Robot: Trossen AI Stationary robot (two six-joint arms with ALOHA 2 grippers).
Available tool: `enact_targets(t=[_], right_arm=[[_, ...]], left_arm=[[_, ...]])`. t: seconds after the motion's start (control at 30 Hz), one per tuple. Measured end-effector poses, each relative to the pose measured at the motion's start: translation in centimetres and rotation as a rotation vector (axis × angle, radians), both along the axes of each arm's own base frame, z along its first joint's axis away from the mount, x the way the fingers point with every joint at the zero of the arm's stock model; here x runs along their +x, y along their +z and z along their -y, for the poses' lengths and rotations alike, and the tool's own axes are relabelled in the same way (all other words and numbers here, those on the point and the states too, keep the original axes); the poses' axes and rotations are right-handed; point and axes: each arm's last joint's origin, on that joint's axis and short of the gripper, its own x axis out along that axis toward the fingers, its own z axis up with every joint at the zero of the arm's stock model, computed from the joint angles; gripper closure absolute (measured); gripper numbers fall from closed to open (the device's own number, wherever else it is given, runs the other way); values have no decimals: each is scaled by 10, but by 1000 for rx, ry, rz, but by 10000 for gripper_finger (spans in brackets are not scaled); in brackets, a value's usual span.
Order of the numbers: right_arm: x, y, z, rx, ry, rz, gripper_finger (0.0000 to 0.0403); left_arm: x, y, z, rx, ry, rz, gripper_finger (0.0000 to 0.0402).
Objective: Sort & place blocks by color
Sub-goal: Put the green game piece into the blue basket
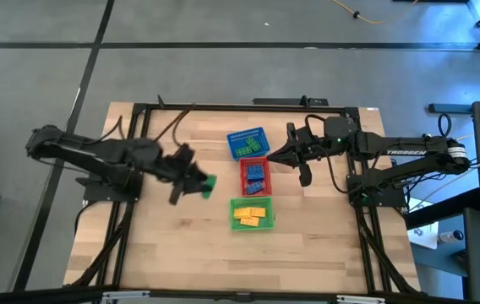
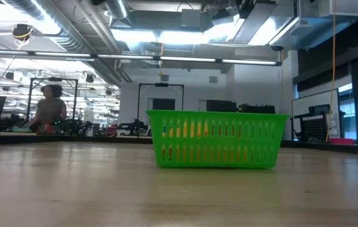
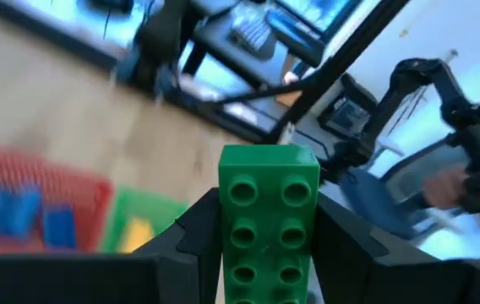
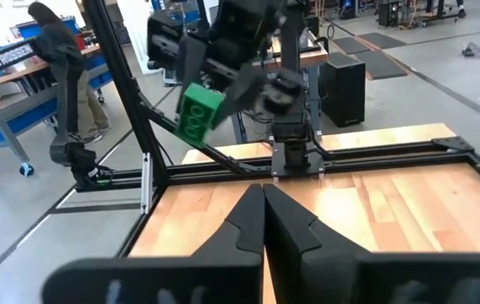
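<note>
A green studded block [image 3: 267,221] is held in my left gripper [image 1: 196,183], which is shut on it above the table's left half, left of the three baskets. The right wrist view also shows this green block [image 4: 198,114], raised high in the air. The blue basket [image 1: 248,142] holds green blocks, the red basket [image 1: 255,175] holds blue blocks, and the green basket [image 1: 251,213] holds yellow blocks. My right gripper [image 4: 263,207] hangs shut and holds nothing, above the table just right of the blue and red baskets. My left gripper pinches the green block by its two long sides [image 3: 223,245] between its two fingers [image 3: 191,232]. The fingers lie roughly level, pointing toward the table's right side, across the block's length. The block's upper end juts out past the fingers. It is lifted clear of the table.
In the low view the green basket [image 2: 217,140] stands mid-table with yellow blocks showing through its mesh. Bare wood lies on the table's left half and near side. A black frame [image 1: 223,108] runs round the tabletop. A person [image 2: 50,110] is in the room behind.
</note>
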Motion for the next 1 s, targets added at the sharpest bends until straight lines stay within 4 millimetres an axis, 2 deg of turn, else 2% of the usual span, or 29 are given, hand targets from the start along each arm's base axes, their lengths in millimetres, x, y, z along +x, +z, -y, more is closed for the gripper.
enact_targets(t=[0.17, 0.27, 0.4, 0.53, 0.63, 0.77, 1.0], right_arm=[[0, 0, 0, 37, -4, -5, 402], [0, 1, 0, 40, -4, 8, 402], [1, 6, 0, 36, -5, 59, 402], [1, 14, 0, 27, -4, 141, 402], [1, 18, 0, 20, -17, 176, 402], [1, 18, 1, 16, -39, 183, 402], [1, 18, 1, 14, -37, 183, 402]], left_arm=[[23, 2, -41, 184, 7, 146, 271], [25, 10, -65, 258, 45, 251, 271], [20, 21, -87, 310, 102, 363, 271], [15, 29, -90, 328, 123, 426, 271], [17, 27, -86, 327, 132, 416, 271], [25, 23, -79, 339, 142, 398, 271], [25, 24, -76, 361, 174, 402, 271]])
